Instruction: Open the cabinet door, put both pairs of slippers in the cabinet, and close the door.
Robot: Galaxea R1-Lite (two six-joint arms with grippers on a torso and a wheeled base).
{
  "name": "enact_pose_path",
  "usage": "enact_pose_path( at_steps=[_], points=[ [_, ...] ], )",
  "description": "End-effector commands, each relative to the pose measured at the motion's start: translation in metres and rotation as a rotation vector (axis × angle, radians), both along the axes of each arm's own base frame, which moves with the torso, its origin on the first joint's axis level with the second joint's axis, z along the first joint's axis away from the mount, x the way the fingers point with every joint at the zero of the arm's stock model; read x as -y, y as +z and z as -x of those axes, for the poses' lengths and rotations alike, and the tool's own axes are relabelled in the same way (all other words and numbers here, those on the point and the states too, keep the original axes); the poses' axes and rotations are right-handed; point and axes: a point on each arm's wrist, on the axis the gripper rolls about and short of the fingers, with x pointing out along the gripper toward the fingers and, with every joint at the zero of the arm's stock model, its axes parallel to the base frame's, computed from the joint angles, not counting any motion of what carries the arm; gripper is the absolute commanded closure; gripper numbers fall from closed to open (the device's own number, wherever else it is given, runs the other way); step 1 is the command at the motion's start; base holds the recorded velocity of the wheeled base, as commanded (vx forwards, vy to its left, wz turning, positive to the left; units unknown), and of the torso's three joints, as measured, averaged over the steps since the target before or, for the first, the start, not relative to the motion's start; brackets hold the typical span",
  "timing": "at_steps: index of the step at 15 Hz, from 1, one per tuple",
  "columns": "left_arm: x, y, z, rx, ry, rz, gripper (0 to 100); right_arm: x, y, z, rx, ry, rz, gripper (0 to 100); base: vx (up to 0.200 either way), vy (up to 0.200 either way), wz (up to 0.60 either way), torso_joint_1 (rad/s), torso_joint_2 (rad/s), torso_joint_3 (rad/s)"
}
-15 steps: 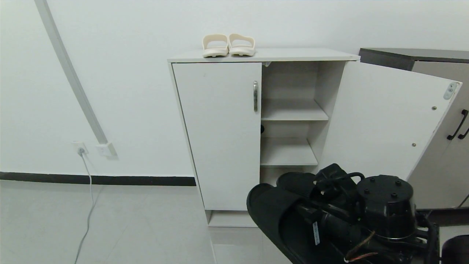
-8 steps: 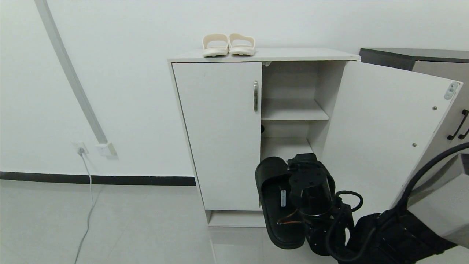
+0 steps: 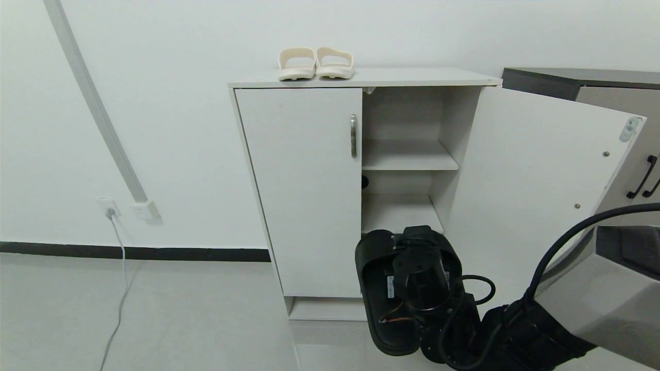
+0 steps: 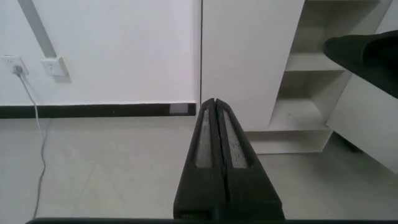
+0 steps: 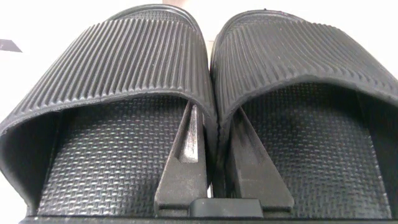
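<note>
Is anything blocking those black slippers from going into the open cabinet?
Nothing visible does. The right door is swung wide, and the black slippers, clamped in the right pincer, hang just in front of the lower part of the cabinet opening.

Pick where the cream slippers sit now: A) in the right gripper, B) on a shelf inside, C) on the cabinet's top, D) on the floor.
C: the cream slippers rest side by side on the cabinet top, above the shut left door.
</note>
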Motion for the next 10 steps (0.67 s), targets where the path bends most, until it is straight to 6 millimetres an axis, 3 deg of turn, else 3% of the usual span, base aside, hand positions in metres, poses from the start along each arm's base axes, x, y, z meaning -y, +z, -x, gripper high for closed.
enact_pose_path(
  at_steps=[1, 6, 10],
  points=[
    [0.000, 0.000, 0.000, -0.003, -0.001, 0.000, 100, 0.000, -0.004, -0.001, -0.008, -0.002, 0.009, 100, 0.000, -0.200, 0.00, -0.002, 0.00, 0.002],
    [0.000, 0.000, 0.000, -0.003, -0.001, 0.000, 100, -0.009, -0.028, -0.014, -0.023, 0.009, 0.013, 100, 0.000, 0.000, 0.00, 0.000, 0.00, 0.000],
    [0.000, 0.000, 0.000, -0.004, -0.001, 0.000, 100, -0.017, -0.045, -0.039, -0.028, 0.031, -0.013, 100, 0.000, 0.000, 0.00, 0.000, 0.00, 0.000]
  ],
)
